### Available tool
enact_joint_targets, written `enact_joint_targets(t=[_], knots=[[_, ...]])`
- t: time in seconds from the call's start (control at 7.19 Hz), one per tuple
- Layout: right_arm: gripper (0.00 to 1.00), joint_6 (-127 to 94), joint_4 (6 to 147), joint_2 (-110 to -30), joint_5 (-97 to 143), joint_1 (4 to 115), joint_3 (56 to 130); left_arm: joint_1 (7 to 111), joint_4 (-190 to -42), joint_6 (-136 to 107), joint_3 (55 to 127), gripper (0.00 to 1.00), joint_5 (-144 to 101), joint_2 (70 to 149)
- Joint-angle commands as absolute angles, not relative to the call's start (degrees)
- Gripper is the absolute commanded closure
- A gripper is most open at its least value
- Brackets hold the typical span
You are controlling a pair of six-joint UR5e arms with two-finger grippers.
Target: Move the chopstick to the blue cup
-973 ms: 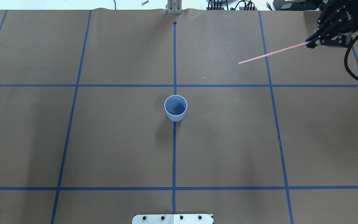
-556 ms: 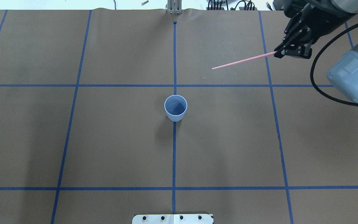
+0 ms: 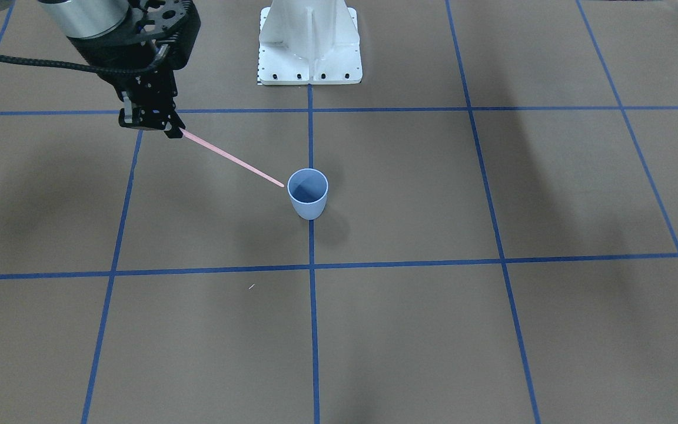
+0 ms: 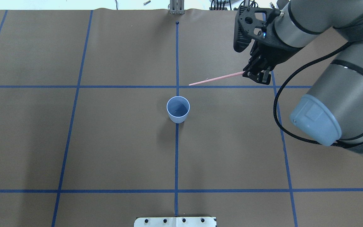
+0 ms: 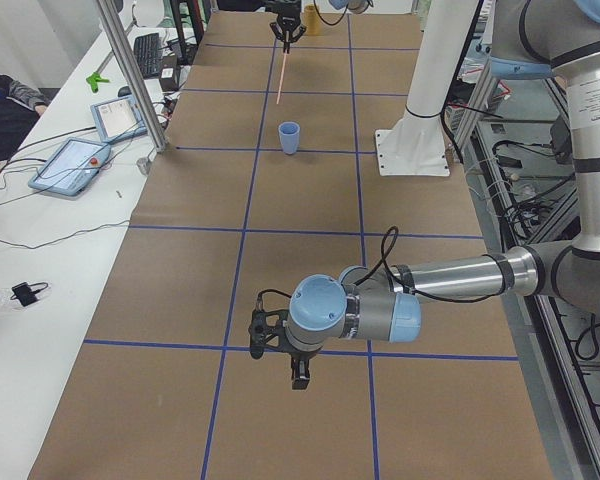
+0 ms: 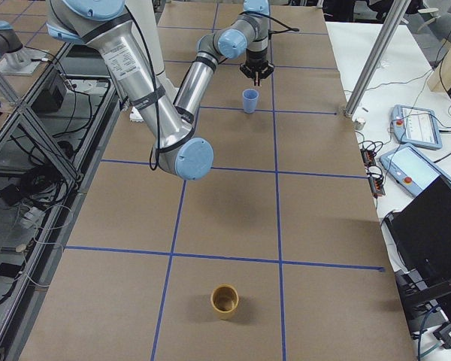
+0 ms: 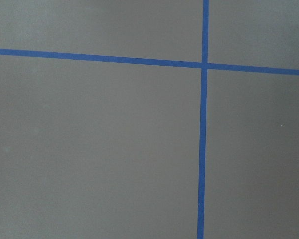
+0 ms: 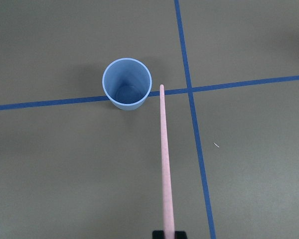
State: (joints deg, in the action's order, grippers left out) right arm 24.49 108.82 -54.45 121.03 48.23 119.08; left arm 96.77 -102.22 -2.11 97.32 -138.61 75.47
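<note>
Pink chopstick (image 4: 216,78), one, in right tool (image 4: 252,75); one blue cup (image 4: 178,111)

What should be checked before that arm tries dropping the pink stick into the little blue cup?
1. Grip: the right gripper is shut on one end of the chopstick: ok.
2. The blue cup stands upright, mouth open, nothing inside: ok.
3. Free tip of the stick over the cup's mouth: not ok. The overhead view shows it short of the cup, and the wrist view shows it beside the rim.
4. Tip higher than the rim: cannot tell.
5. Nothing lies between tip and cup: ok.
6. The left arm is out of the way: ok, the left side view shows it far from the cup.
</note>
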Motion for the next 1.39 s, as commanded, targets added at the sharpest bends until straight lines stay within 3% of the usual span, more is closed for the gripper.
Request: enact_joint_targets(t=[0.0,0.28,1.25], knots=[[1.0,19.0,109.5,-52.4,116.3,43.5,118.7,96.8,-102.2,-2.1,97.3,0.01,-138.6,75.0],[1.0,17.9,122.0,-45.5,111.5,40.0,118.7,96.8,-102.2,-2.1,97.3,0.01,-138.6,74.7],[1.0,16.0,123.4,-40.4,101.8,33.1,111.0,96.7,-102.1,-2.1,96.8,0.01,-138.6,74.7]])
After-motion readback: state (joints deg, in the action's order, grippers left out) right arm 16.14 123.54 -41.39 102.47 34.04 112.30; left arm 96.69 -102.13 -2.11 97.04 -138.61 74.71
